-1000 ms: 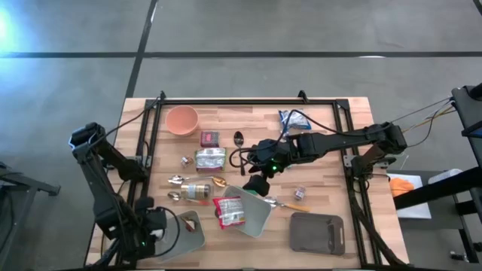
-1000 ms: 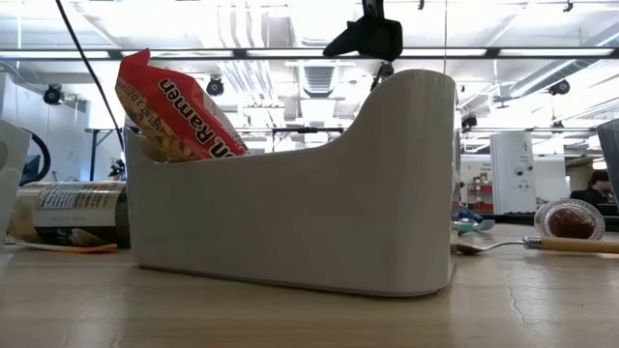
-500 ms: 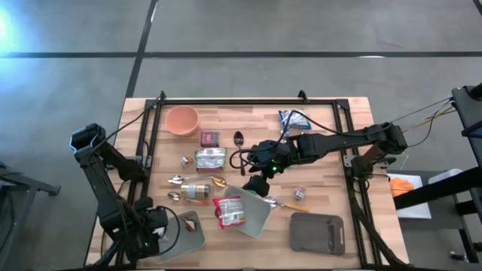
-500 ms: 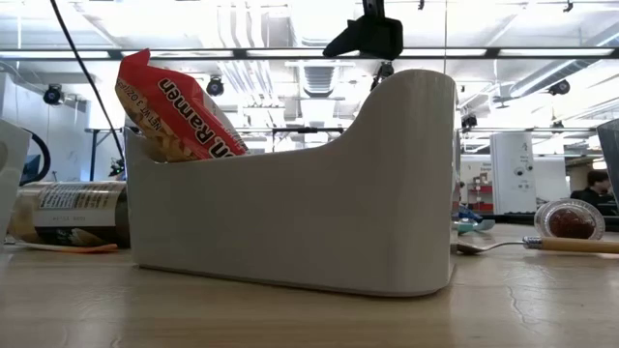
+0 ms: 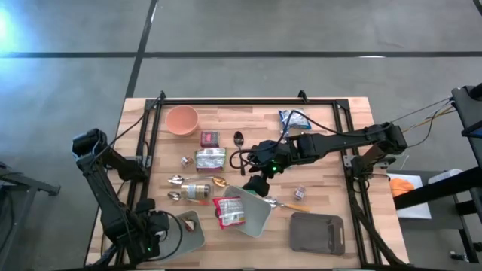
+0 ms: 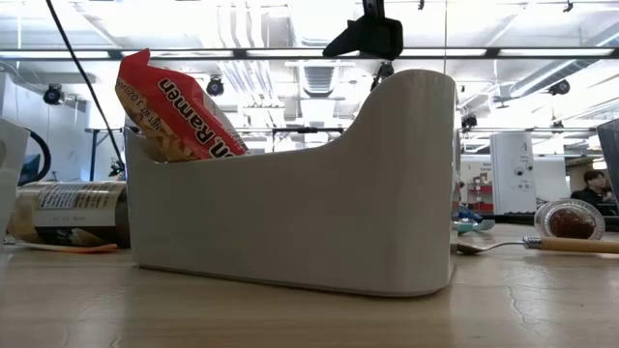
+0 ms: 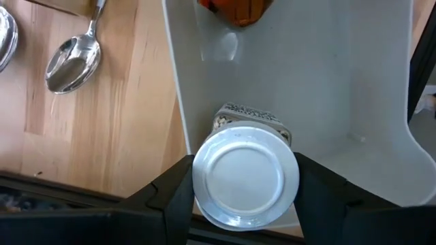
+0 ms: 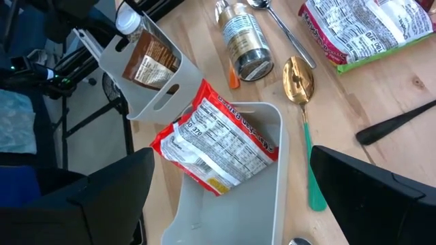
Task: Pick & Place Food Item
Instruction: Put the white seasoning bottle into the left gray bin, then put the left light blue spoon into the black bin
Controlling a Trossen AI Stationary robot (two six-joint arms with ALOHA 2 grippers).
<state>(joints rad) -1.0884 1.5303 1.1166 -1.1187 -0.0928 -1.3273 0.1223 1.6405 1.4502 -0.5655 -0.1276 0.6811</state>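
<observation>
Left gripper point(image 7: 245, 204) at near-left table corner, fingers pinching jar point(image 7: 245, 178) by silver lid, jar inside left grey bin point(image 5: 190, 233). Right gripper point(image 5: 257, 185) spread wide, empty, hovering above centre grey bin point(image 5: 256, 214); ramen packet point(image 8: 216, 144) lies in it (placing apparently done). Step: left placement, judged near release. Next: open fingers, lift straight up clear of bin wall.
</observation>
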